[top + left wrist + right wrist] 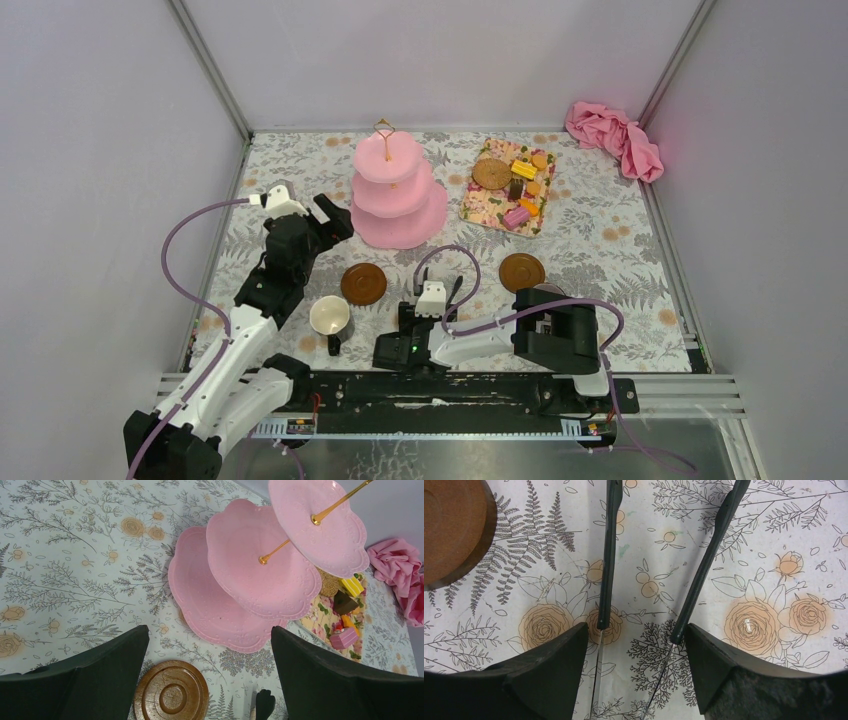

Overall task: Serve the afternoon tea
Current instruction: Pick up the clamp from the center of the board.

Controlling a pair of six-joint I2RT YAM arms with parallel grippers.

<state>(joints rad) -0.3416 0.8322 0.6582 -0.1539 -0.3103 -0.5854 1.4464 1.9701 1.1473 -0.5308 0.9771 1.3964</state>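
Step in hand, my read: picking up the tongs (608,555) so biscuits can go onto the stand. Right end effector (636,630) sits low over the bench (620,260), lower centre of the top view. Its jaws are apart and straddle both tong arms, with no clear clamp yet. Left end effector (335,218) is wide apart and holds nothing, hovering just left of the stand (390,190).

Task things: the stand is at upper centre with bare tiers. The biscuits (533,188) are on the tray (480,205) just right of it. One saucer (363,284) is below the stand, the other saucer (521,272) is right of centre. The white mug (330,317) stands on the bench lower left, on neither saucer. Purple mug mostly hidden by the right arm.

Next move calls for squeezing the tong arms together, lifting without them slipping, then carrying them up-right to the tray.

Around: cloth (612,135) bunched in the upper right corner, well apart. In the way: the right arm's own cable loops close above the tongs, but the right saucer lies to the right of the path to the tray.
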